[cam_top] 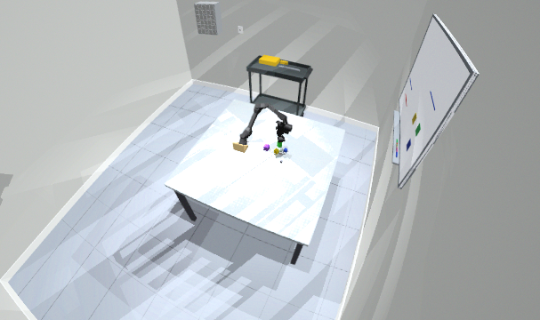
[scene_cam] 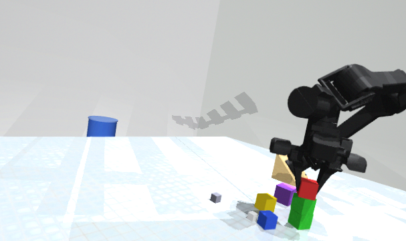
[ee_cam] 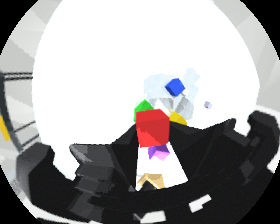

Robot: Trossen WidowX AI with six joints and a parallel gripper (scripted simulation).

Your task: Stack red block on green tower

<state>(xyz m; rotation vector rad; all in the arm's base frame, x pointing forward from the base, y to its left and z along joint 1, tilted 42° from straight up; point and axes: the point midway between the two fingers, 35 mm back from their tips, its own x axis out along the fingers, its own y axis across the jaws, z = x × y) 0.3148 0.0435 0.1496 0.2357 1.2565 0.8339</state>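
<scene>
Your black parallel-jaw gripper [scene_cam: 308, 187] is clamped on the small red cube [scene_cam: 308, 189]. In the exterior view that cube sits at the top of the tall green block tower [scene_cam: 301, 211], apparently touching it but offset toward the tower's right edge. Transport looks done; release and retreat remain. I judge the overhang a tipping risk, so check alignment before you let go. The purple cube [scene_cam: 285, 193], yellow cube [scene_cam: 265, 201] and blue cube [scene_cam: 267, 219] lie just beside the tower's base on the white table [scene_cam: 122, 187].
</scene>
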